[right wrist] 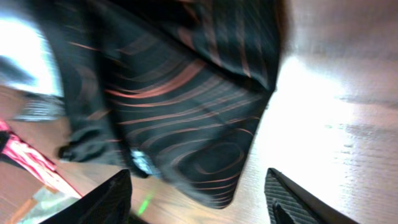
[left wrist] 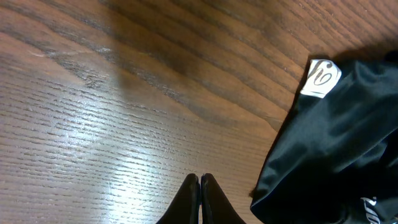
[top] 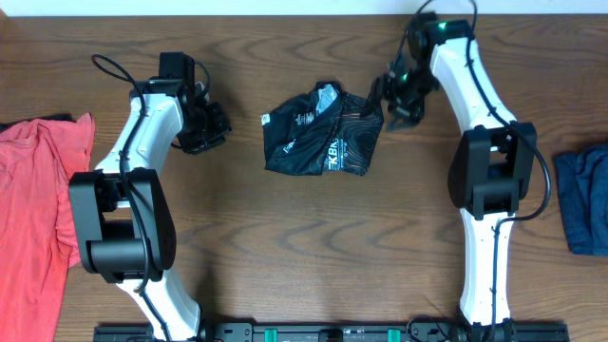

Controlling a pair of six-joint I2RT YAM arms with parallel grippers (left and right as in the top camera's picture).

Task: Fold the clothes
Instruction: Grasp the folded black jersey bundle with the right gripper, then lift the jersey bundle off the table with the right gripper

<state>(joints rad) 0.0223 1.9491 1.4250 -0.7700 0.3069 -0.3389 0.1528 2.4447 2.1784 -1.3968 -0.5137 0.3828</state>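
The black jersey (top: 321, 130) with thin orange contour lines and white lettering lies crumpled in the middle of the table. My left gripper (top: 211, 128) is shut and empty, left of the jersey. In the left wrist view its closed fingertips (left wrist: 200, 180) rest over bare wood, with the jersey's edge (left wrist: 336, 143) and its white tag (left wrist: 322, 79) to the right. My right gripper (top: 401, 100) hangs at the jersey's right edge. In the right wrist view its fingers (right wrist: 202, 193) are spread wide, and a corner of the jersey (right wrist: 186, 118) lies between and beyond them.
A red garment (top: 38, 204) lies at the table's left edge. A blue garment (top: 584, 195) lies at the right edge. The table (top: 313, 247) is dark wood.
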